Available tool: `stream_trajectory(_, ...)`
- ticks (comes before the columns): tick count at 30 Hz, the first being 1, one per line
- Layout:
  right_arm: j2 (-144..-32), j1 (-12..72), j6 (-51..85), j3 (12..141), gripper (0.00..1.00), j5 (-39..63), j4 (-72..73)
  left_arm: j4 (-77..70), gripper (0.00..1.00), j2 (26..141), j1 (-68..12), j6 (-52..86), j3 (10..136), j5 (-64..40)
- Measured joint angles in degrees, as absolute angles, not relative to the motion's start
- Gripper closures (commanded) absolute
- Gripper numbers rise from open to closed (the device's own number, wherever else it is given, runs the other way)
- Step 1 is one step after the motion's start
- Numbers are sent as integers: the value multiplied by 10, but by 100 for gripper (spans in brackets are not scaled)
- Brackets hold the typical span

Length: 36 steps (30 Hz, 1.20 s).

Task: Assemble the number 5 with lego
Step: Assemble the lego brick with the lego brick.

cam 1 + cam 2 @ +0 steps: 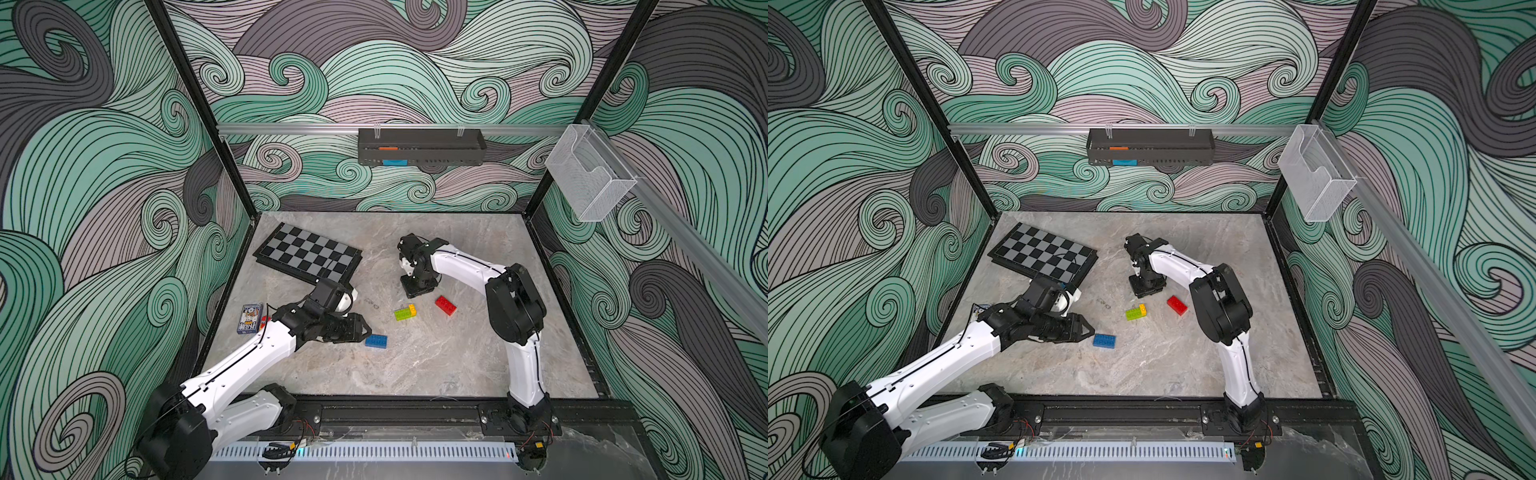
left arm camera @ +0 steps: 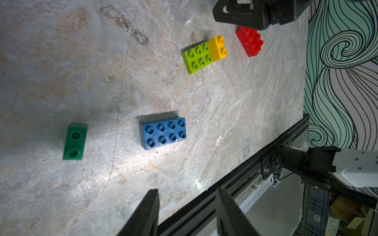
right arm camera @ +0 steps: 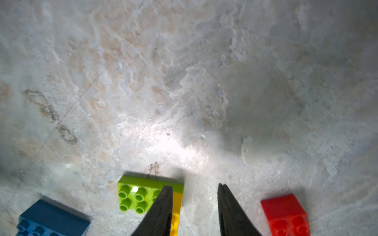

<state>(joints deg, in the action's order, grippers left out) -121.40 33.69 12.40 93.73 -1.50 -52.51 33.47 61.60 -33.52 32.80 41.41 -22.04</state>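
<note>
Five studded plastic bricks out on the grey marbled desk [image 1: 415, 365]! The blue eight-stud brick [image 1: 376, 341] lies flat, studs up, towards the front. Behind it, the lime green six-stud brick [image 1: 401, 314] sits end to end with a yellow two-stud brick [image 1: 412, 309], touching. The red studded brick [image 1: 446, 306] lies near them, apart. The dark green two-stud brick [image 2: 74, 142] lies flat, apart from the blue.

You have five lego bricks, one per colour: one red brick [image 1: 445, 305], one yellow brick [image 1: 412, 309], one lime green brick [image 1: 402, 314], one blue brick [image 1: 376, 341], one dark green brick [image 2: 74, 142] (left wrist view only). One chessboard [image 1: 308, 257], one card box [image 1: 249, 318], one black tray [image 1: 440, 145] with one orange piece [image 1: 388, 148] and one blue piece [image 1: 394, 162], one clear mesh basket [image 1: 590, 183]. Two robot arms: left arm [image 1: 249, 361], right arm [image 1: 524, 365].
</note>
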Motion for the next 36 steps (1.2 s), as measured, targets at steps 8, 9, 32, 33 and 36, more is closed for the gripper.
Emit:
stream_trajectory(8, -1232, 337, 113, 929, 63, -3, -528, 336, 51, 616, -335, 328, 414, -219)
stream_trajectory(9, -1228, 337, 112, 924, 63, -1, -528, 336, 51, 616, -335, 328, 414, -219)
stream_trajectory(32, -1099, 362, 128, 794, 58, 17, -519, 335, 51, 615, -336, 328, 414, -220)
stream_trajectory(33, -1090, 361, 128, 789, 57, 16, -518, 336, 51, 612, -336, 328, 414, -220)
stream_trajectory(36, -1055, 353, 128, 772, 53, 14, -518, 340, 51, 604, -336, 328, 414, -220)
